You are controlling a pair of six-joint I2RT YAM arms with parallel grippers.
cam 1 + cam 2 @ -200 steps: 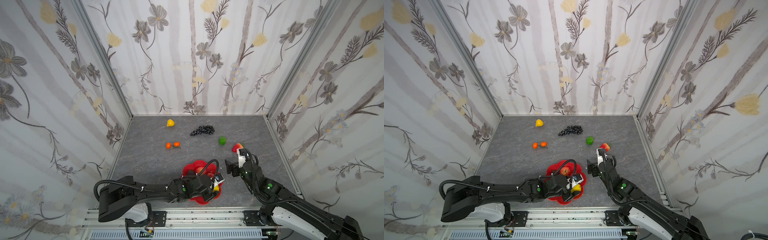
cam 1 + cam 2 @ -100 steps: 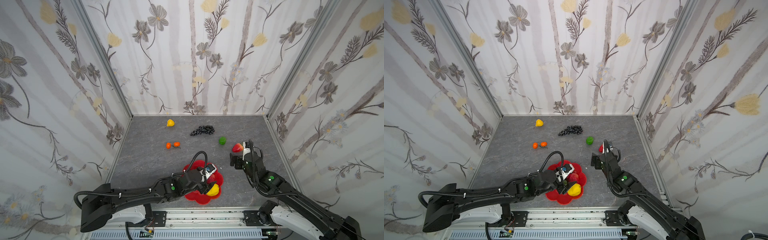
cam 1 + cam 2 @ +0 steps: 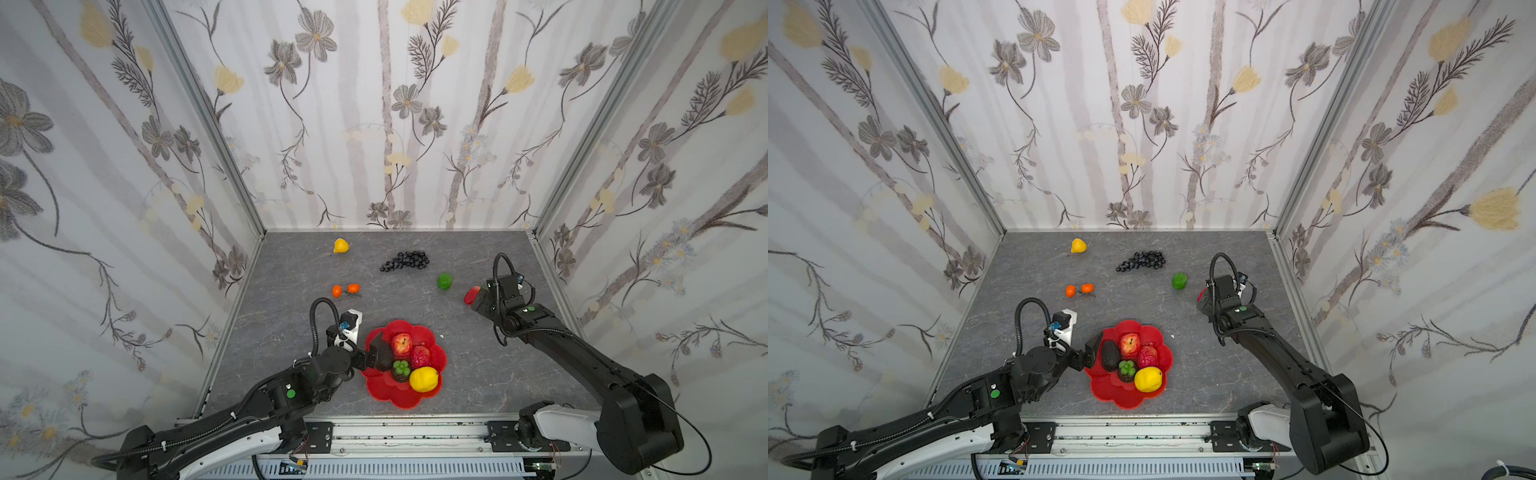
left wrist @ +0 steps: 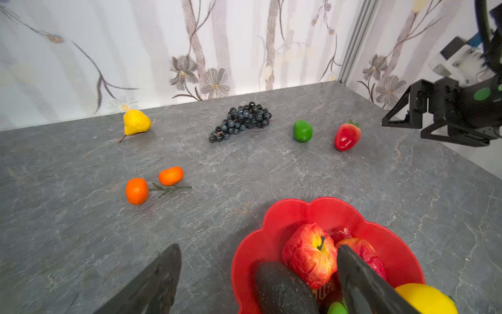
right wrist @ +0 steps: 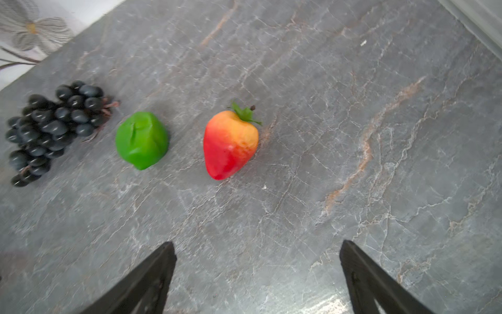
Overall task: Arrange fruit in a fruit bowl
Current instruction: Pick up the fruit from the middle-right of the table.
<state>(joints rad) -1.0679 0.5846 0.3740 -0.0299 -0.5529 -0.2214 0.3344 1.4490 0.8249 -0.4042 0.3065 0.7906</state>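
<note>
The red scalloped fruit bowl (image 3: 390, 397) sits near the front edge and holds a red apple (image 3: 402, 344), a yellow lemon (image 3: 424, 379), a black avocado (image 3: 384, 354) and two other fruits. My left gripper (image 3: 375, 352) is open at the bowl's left rim. In the left wrist view the avocado (image 4: 282, 288) lies loose between its wide fingers. My right gripper (image 5: 258, 243) is open and empty, just short of the strawberry (image 5: 231, 144) lying on the table. In a top view the strawberry (image 3: 472, 294) peeks out beside that gripper (image 3: 477, 300).
Loose on the grey table lie a green fruit (image 3: 444, 281), dark grapes (image 3: 405, 261), a yellow pear (image 3: 340, 246) and two tiny oranges (image 3: 345, 289). Floral walls enclose the left, back and right sides.
My left gripper has opened wider, left the avocado in the bowl and drawn back toward the bowl's left rim. The right gripper has moved up to the strawberry, still open.
</note>
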